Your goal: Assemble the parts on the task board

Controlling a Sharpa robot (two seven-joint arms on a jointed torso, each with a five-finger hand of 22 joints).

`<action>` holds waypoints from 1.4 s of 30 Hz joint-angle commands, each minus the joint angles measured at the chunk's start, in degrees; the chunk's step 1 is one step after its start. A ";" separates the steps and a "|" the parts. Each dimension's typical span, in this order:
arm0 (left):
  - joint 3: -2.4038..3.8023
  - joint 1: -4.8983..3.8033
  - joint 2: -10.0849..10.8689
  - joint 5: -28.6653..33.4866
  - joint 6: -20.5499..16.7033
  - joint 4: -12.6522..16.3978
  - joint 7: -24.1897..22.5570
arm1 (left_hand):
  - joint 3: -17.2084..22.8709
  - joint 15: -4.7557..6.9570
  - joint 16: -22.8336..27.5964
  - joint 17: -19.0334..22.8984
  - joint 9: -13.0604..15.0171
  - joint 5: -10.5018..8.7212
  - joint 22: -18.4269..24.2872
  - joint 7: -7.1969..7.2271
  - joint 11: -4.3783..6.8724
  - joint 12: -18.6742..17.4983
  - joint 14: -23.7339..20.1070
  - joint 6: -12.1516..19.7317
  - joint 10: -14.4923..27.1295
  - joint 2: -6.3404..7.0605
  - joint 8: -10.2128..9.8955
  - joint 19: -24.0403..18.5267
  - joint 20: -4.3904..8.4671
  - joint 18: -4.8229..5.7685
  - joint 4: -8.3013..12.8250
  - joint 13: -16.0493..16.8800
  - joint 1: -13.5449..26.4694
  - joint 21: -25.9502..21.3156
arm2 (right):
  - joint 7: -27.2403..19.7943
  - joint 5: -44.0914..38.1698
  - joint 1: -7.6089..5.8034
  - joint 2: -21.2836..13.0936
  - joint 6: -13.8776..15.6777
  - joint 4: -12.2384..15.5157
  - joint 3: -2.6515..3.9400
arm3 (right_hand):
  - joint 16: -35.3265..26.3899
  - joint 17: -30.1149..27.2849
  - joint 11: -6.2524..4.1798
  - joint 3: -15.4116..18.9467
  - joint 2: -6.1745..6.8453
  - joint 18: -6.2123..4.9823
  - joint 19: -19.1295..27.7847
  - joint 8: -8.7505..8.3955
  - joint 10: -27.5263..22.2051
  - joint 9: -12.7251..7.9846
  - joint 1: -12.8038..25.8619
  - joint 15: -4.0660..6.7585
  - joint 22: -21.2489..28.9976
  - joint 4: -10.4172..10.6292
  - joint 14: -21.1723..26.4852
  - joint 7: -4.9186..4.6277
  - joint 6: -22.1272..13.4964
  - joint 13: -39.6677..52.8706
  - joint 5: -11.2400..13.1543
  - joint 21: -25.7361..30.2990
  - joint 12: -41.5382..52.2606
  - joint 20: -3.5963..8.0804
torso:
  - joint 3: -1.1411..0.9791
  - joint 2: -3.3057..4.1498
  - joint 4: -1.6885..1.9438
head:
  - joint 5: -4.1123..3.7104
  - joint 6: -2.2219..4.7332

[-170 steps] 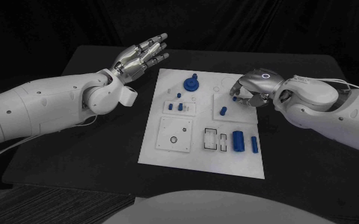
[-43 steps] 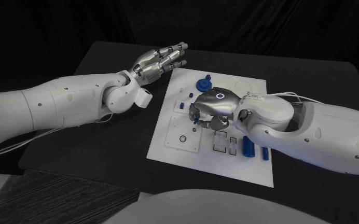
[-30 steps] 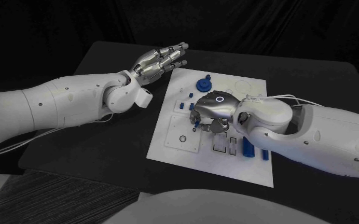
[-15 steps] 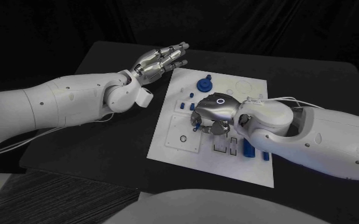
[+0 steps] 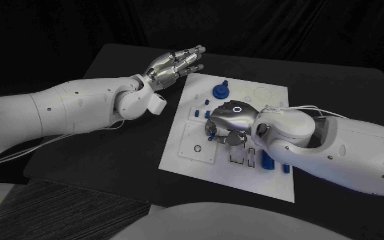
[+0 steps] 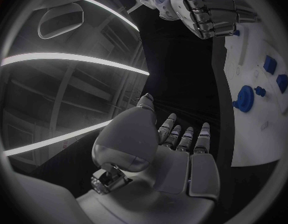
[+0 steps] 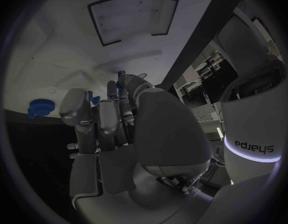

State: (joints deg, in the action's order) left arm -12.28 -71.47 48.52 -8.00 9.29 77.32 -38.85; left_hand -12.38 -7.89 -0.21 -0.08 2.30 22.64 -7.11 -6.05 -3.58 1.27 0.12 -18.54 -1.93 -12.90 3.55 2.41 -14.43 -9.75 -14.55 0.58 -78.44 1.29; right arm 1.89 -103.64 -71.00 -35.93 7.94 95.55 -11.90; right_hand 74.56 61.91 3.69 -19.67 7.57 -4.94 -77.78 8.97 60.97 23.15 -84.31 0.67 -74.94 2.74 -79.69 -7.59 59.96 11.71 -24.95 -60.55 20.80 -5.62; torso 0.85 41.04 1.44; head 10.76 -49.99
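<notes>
The white task board (image 5: 232, 173) lies in the middle of the black table. My right hand (image 5: 228, 123) hangs low over the board's middle, fingers curled down, and pinches a small blue part (image 5: 212, 135) at its fingertips. The part is just above a square white plate with a round hole (image 5: 196, 149). In the right wrist view the blue part (image 7: 121, 79) peeks out between the fingertips of the right hand (image 7: 113, 129). My left hand (image 5: 175, 65) floats open, fingers stretched, beside the board's far left corner, holding nothing.
A blue round gear piece (image 5: 218, 90) stands at the board's far end, with small blue pegs (image 5: 195, 104) nearer. Blue blocks (image 5: 266, 162) lie half hidden under my right arm. The left wrist view shows the gear (image 6: 244, 97) and the right hand (image 6: 212, 12).
My right hand has carried the small blue part from the board's right side over to its middle left and risen a little. The left hand has stayed open in place.
</notes>
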 commanded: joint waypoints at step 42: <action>0.06 0.11 -0.53 0.37 1.54 -0.42 -1.88 | 0.12 -0.32 0.09 -0.01 0.12 0.45 -0.26 -0.11 -0.52 0.24 0.05 -0.83 0.06 -0.69 0.31 0.03 -0.23 -0.62 -0.20 0.09 -0.11 0.13 | 2.02 -0.44 0.59 0.39 -2.00 0.05 0.03 | -0.33 -0.46 0.68 -0.60 0.25 -1.15 1.05 -0.96 -0.28 -0.39 -0.68 -0.60 -7.02 -0.76 0.39 -0.29 -0.65 -0.03 -0.39 1.21 -0.73 -0.16 | -0.01 -0.02 0.06 | -0.15 -0.01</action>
State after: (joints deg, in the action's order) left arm -12.28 -71.46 48.13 -8.00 9.99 76.83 -38.86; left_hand -12.38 -7.89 -0.21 -0.13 2.34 22.85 -7.29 -6.07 -3.59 1.27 0.13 -18.97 -1.92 -13.12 3.55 2.41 -14.43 -9.75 -14.54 0.61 -78.67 1.29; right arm 2.48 -103.65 -70.60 -35.50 7.18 95.45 -11.89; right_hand 74.56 61.49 4.08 -20.16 7.78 -4.94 -77.17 8.20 60.97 22.81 -84.51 0.45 -74.91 2.26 -79.48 -7.79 59.76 11.67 -25.25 -59.55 20.46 -5.84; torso 0.89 41.01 1.50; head 10.67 -49.99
